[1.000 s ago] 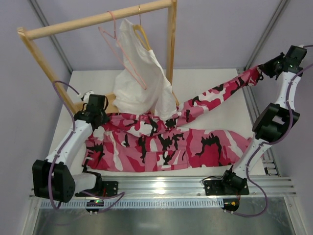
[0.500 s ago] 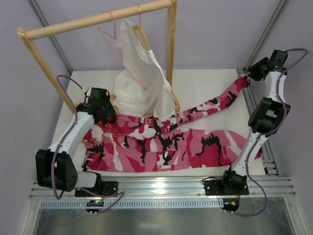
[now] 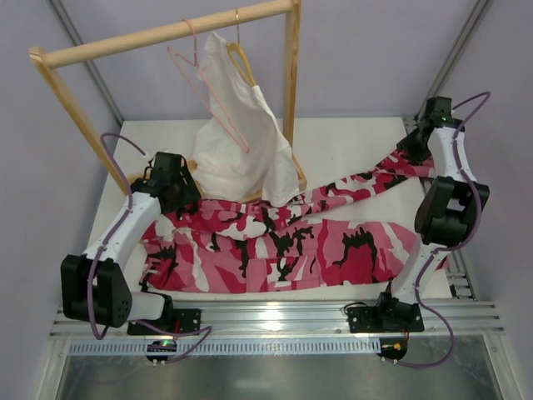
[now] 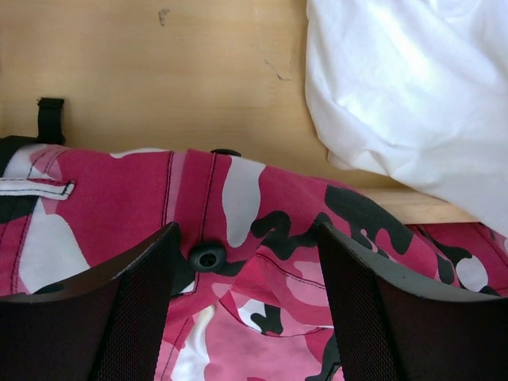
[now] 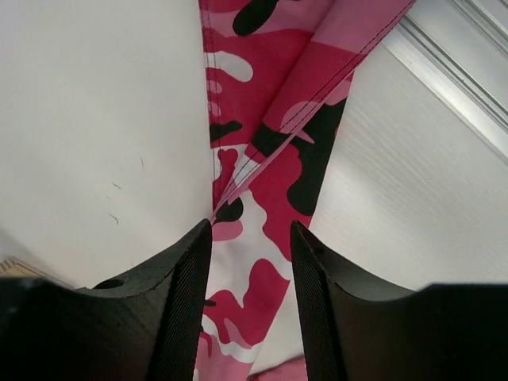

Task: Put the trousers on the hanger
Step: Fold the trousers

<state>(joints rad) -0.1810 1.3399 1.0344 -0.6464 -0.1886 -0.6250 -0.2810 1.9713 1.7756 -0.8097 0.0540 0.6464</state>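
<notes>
The trousers (image 3: 275,242) lie lengthwise on the bench (image 3: 350,142) below the wooden rail (image 3: 166,33), waistband under the spread left tool (image 4: 246,238), one leg under the spread right tool (image 5: 250,238). The hanger (image 3: 208,87) on that rail hangs nearer the left.

The right gripper (image 3: 414,142) has swung from the far upper right corner of the top view inward and down to the table's (image 3: 350,142) right edge. Its jaws have parted, and the trousers' (image 3: 283,250) upper leg (image 3: 366,183) has dropped slack. At left centre, the left gripper (image 3: 173,193) has spread its jaws off the waistband (image 4: 238,182).
</notes>
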